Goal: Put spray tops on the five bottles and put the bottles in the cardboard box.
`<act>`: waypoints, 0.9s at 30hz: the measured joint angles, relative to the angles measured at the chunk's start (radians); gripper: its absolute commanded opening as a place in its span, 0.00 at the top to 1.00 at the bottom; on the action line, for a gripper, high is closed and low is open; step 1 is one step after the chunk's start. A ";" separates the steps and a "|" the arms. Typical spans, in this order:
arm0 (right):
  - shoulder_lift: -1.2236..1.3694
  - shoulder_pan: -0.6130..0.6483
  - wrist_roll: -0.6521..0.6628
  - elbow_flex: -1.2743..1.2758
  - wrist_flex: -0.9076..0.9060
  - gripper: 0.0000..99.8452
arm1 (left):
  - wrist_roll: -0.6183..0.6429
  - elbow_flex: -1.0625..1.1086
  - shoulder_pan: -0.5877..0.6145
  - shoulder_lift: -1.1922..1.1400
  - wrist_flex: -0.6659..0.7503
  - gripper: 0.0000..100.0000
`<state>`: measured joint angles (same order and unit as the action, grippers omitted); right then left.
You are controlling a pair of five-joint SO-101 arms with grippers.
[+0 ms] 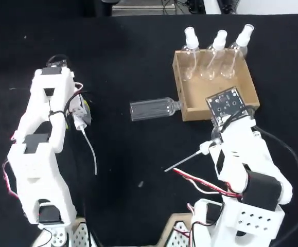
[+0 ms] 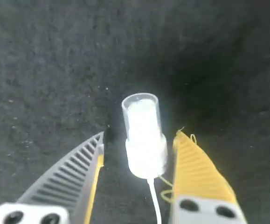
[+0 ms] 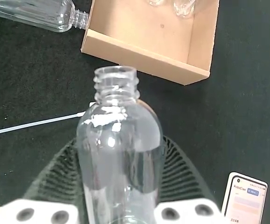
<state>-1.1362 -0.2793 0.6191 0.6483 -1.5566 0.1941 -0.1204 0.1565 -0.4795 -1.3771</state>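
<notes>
Right wrist view, uncapped bottle [image 3: 118, 121] in right pincer [image 3: 121, 142], phone [image 3: 245, 198] nearby

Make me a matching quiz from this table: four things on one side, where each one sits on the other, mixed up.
Things:
1. spray top
2. held bottle
3. lying bottle
4. capped bottles

Places:
A. in the cardboard box
B. inside the left gripper
C. in the right gripper
D. on the table beside the box

Pairs: 1-B, 2-C, 3-D, 4-A
</notes>
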 measured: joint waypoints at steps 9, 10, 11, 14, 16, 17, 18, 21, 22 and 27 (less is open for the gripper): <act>0.000 0.002 -0.002 0.000 0.000 0.99 | 0.000 0.000 -0.011 0.005 0.002 0.97; 0.000 0.012 -0.012 0.000 0.000 0.99 | 0.000 0.006 -0.011 0.014 0.002 0.97; 0.000 0.028 -0.037 0.000 0.000 0.99 | 0.000 0.018 -0.011 0.031 0.000 0.97; 0.000 0.104 -0.143 0.000 0.000 0.99 | -0.009 0.084 -0.012 0.135 0.000 0.97; 0.000 0.186 -0.222 0.000 0.005 0.99 | -0.029 0.146 -0.018 0.245 0.009 0.97; 0.000 0.230 -0.264 0.000 0.014 0.99 | -0.043 0.180 -0.020 0.305 0.025 0.97; 0.000 0.278 -0.307 0.000 0.034 0.99 | -0.057 0.209 -0.020 0.364 0.041 0.97; 0.000 0.400 -0.414 0.014 0.124 0.99 | -0.072 0.287 -0.017 0.528 0.087 0.97; 0.000 0.431 -0.433 0.025 0.158 0.99 | -0.075 0.311 -0.017 0.582 0.097 0.97; 0.000 0.557 -0.465 0.117 0.368 0.99 | -0.084 0.367 -0.020 0.813 0.141 0.97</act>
<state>-1.1362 0.2777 0.1542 0.7649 -1.1884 0.1097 0.2463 0.1366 0.3337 -1.2359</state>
